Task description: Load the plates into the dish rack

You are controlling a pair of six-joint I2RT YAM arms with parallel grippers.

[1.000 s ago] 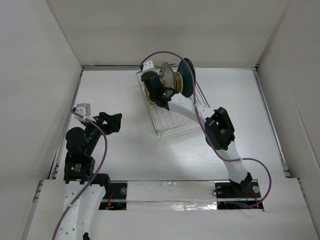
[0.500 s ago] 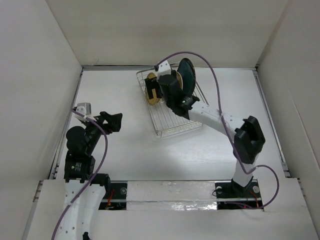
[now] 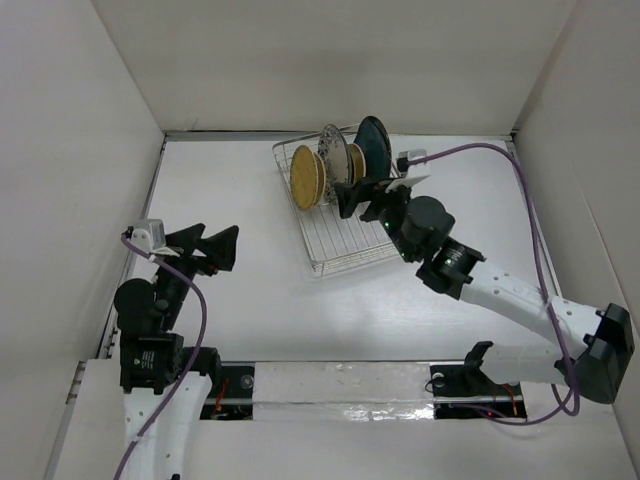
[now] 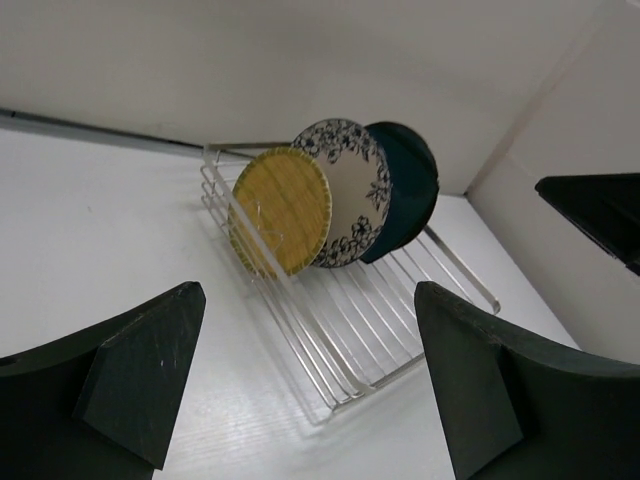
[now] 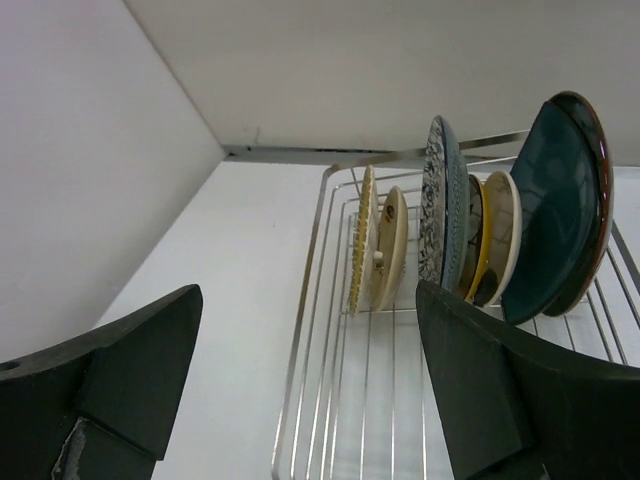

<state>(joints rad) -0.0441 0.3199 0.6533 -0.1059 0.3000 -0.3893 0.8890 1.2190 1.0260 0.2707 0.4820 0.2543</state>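
Moved: right gripper (image 3: 362,197) has backed off the dish rack (image 3: 345,240) toward the near right.
Fingers: apart and empty on both, left gripper (image 3: 208,245) parked near left, out of the way.
Plates: at least seven plates (image 5: 440,205) on edge at the rack's far end, yellow woven plate (image 5: 358,240) leftmost, dark teal and brown plates rightmost; prongs keep them standing.
Status: I judge loading done.

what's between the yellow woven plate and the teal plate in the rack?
Four upright plates, seen in the right wrist view: cream plate, blue-patterned plate, gold plate, pale champagne plate.
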